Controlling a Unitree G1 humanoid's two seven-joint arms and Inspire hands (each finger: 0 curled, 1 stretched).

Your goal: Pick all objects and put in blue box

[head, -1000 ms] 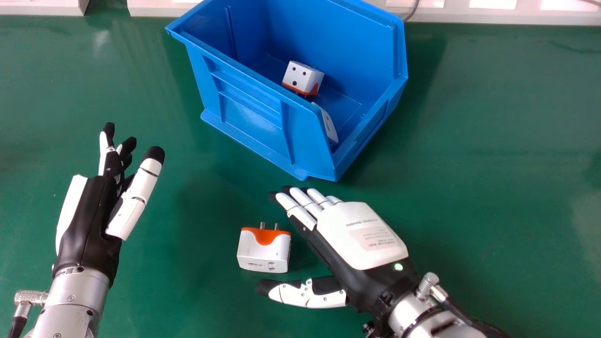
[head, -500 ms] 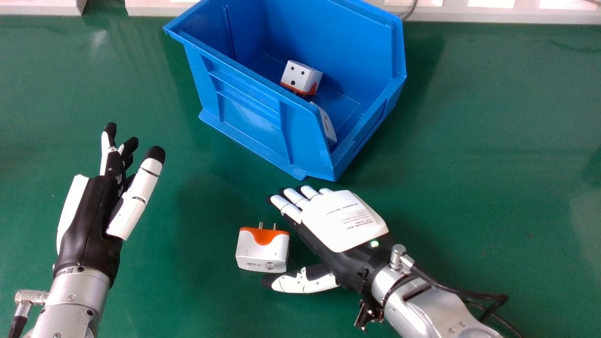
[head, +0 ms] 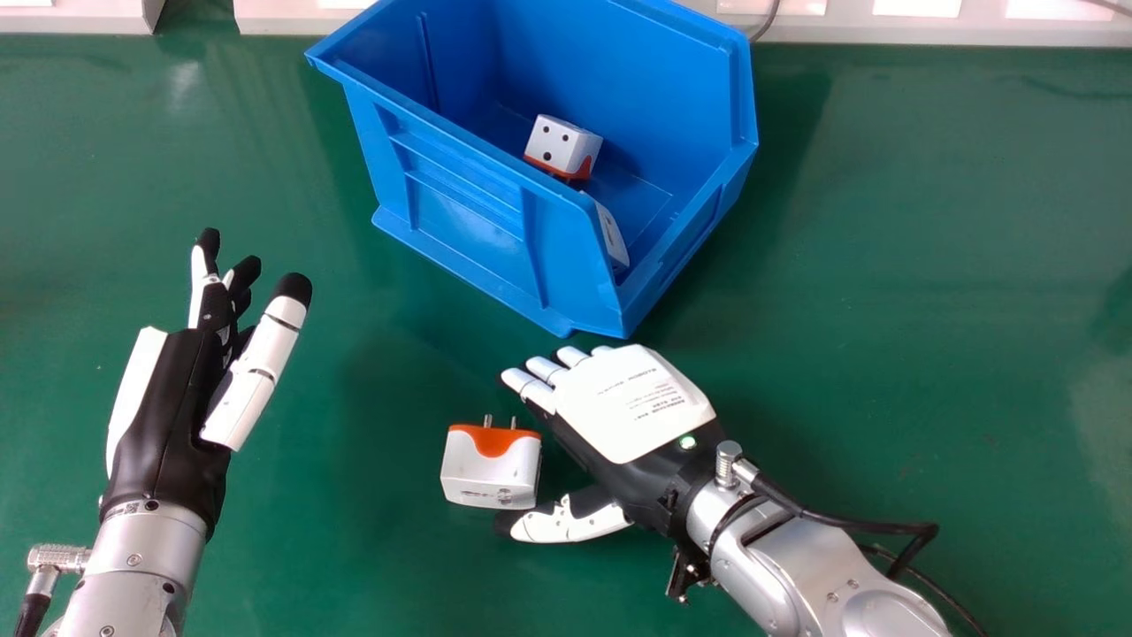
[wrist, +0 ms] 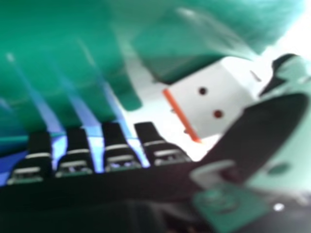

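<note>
One white-and-orange plug adapter (head: 491, 469) sits on the green desk (head: 929, 354) at the lower centre of the frame, prongs toward the top. My right robot hand (head: 623, 407) is spread beside it, fingers extended, thumb apart near its bottom edge; I cannot tell whether they touch. Upper centre, the blue box (head: 460, 212) holds another plug adapter (head: 563, 146) and a partly hidden white object (head: 610, 234). My left robot hand (head: 168, 416) is at left.

Left hand (head: 168, 407) was black and white, forearm (head: 124, 593) silver, dotted with screws (head: 134, 560). Right hand (head: 610, 425) had white printed back plate (head: 619, 407), green light (head: 687, 442), black cables (head: 867, 527); fingers (wrist: 113, 134), blurred close up, looked black-tipped.
</note>
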